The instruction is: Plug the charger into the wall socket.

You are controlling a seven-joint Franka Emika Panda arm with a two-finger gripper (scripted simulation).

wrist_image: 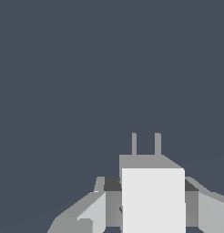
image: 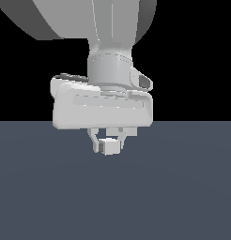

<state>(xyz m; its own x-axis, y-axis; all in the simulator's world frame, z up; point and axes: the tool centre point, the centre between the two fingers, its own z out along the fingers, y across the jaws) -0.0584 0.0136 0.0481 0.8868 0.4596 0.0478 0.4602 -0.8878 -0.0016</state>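
The charger is a small off-white block held between my gripper's fingers, just below the big grey hand. My gripper is shut on it and holds it above the dark grey floor. In the wrist view the charger fills the lower middle, with two short thin prongs sticking out of its far face. A finger shows on one side of the block and another on the other side. The wall socket is partly in view behind my fingers in the exterior view.
A flat dark blue-grey floor spreads under the gripper. The arm's wide grey hand and wrist fill the upper middle of the exterior view. Behind is black background.
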